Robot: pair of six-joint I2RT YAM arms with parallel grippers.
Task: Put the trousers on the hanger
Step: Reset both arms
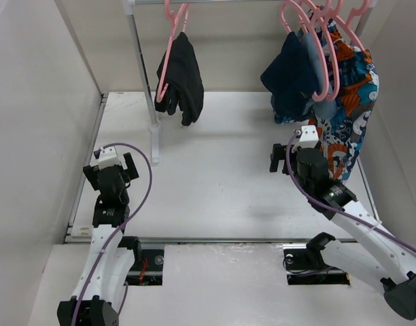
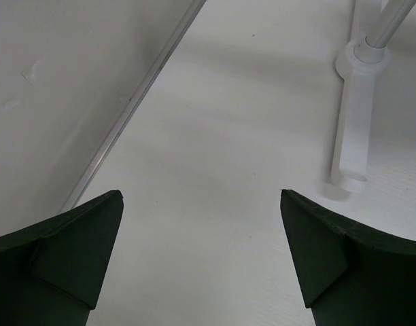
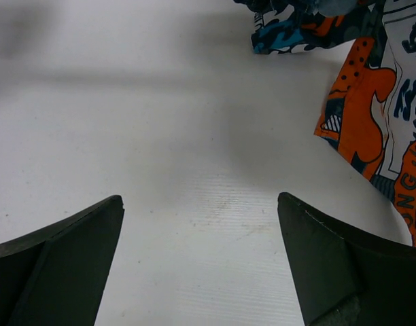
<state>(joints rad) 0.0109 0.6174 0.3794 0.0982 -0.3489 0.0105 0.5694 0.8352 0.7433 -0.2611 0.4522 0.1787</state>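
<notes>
The black trousers (image 1: 181, 78) hang draped over the single pink hanger (image 1: 172, 41), which is hooked on the rail at the back left in the top view. My left gripper (image 1: 111, 168) sits low over the white table at the near left, well in front of them. Its jaws stand wide open in the left wrist view (image 2: 201, 197) with only bare table between them. My right gripper (image 1: 300, 155) is at the right, also open (image 3: 201, 198) and holding nothing. The trousers and hanger are out of both wrist views.
The rack's white post (image 1: 143, 61) and foot (image 2: 351, 129) stand just right of my left gripper. Bunched pink hangers (image 1: 323, 41) carry a navy garment (image 1: 293, 78) and a patterned orange-blue cloth (image 3: 371, 115) beside my right gripper. White walls (image 1: 38, 136) enclose the table.
</notes>
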